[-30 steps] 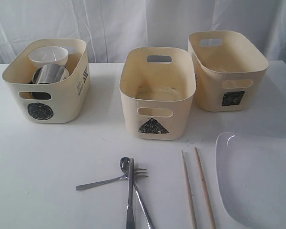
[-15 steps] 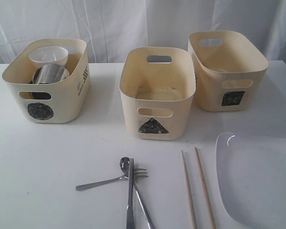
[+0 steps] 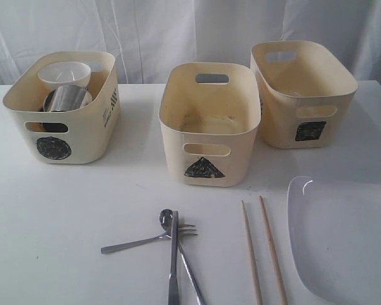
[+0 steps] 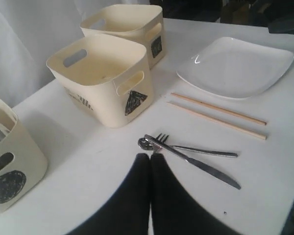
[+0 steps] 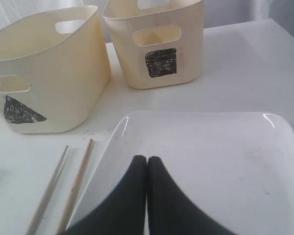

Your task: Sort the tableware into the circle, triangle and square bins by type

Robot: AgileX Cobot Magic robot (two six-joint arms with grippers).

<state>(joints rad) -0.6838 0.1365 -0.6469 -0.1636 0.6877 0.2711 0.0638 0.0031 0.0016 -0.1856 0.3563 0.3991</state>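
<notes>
Neither gripper shows in the exterior view. My left gripper (image 4: pixel 150 156) is shut and empty, its tips well above the height of the crossed spoon (image 4: pixel 146 143), fork (image 4: pixel 161 138) and knife (image 4: pixel 206 169). My right gripper (image 5: pixel 147 159) is shut and empty over the white plate (image 5: pixel 210 161). The cutlery pile (image 3: pixel 174 232) lies at the table's front centre, two chopsticks (image 3: pixel 271 244) to its right, then the plate (image 3: pixel 349 241). The circle bin (image 3: pixel 82 136) holds a small white bowl (image 3: pixel 64 75) and a steel mug (image 3: pixel 66 98). The triangle bin (image 3: pixel 209 143) and square bin (image 3: pixel 301 95) look empty.
A white curtain (image 3: pixel 178 32) hangs behind the three bins. The bins stand in a row at the back of the white table (image 3: pixel 63 210), with gaps between them.
</notes>
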